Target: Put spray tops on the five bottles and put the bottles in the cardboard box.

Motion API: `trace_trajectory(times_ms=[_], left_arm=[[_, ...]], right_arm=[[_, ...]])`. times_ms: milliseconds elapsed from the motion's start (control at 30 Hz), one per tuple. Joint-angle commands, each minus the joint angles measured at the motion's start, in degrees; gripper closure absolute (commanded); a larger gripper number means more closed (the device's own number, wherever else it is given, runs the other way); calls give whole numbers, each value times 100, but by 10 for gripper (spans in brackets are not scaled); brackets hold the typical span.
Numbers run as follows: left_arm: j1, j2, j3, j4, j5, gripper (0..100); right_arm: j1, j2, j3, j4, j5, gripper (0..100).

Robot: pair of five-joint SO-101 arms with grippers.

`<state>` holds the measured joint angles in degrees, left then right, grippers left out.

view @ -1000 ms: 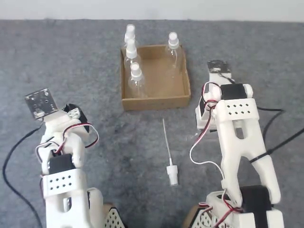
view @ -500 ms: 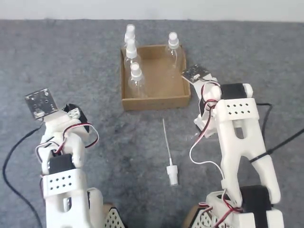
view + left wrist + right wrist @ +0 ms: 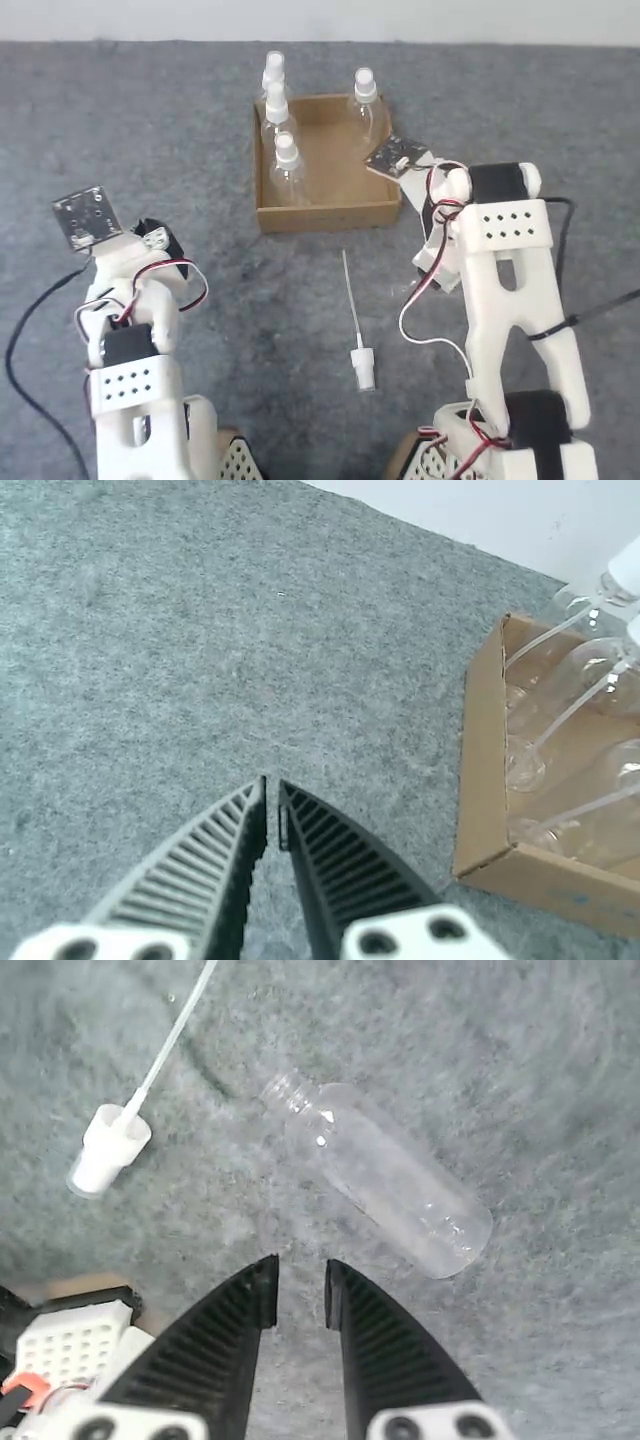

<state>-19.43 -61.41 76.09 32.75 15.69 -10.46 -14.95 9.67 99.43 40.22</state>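
Observation:
Four clear bottles with white spray tops stand at the cardboard box (image 3: pixel 325 214): three along its left side (image 3: pixel 287 165) and one at its far right corner (image 3: pixel 364 100). A fifth clear bottle (image 3: pixel 385 1174) lies capless on the grey carpet just ahead of my right gripper (image 3: pixel 300 1272), whose fingers stand a narrow gap apart with nothing between them. The loose spray top (image 3: pixel 103 1146) lies beside that bottle, its long tube pointing away; it also lies on the carpet below the box (image 3: pixel 362 365). My left gripper (image 3: pixel 272 786) is shut and empty, low over the carpet left of the box (image 3: pixel 480 780).
Grey carpet covers the table. The right arm (image 3: pixel 505 260) stands close to the box's right front corner, its wrist beside the box wall. The left arm (image 3: pixel 130 330) sits at the near left, well away from the box.
The right arm's wrist has swung left, from beside the box's right wall towards its right front corner. The left arm, the box and the loose spray top have not moved.

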Motion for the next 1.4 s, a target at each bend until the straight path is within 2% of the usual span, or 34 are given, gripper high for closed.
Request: trace_trajectory(times_ms=[0, 167, 467, 700, 767, 967, 1367], left_arm=[[-35, -79, -31, -193, -44, 988], [-35, -79, -31, -193, -44, 988], [-35, -79, -31, -193, -44, 988], [-26, -79, -31, -193, -44, 988], [-18, -79, -31, -193, -44, 988], [-18, -79, -31, -193, -44, 988], [-18, -79, -31, -193, -44, 988]], right_arm=[[-22, -804, -352, 233, 369, 955], [-13, -1341, -343, 251, 598, 955], [-13, -919, -343, 215, 615, 948], [-13, -347, -343, 215, 1187, 778], [-13, -242, -343, 215, 1407, 759], [-207, 127, -343, 215, 2057, 779], [-549, 901, -343, 154, 2866, 777]])
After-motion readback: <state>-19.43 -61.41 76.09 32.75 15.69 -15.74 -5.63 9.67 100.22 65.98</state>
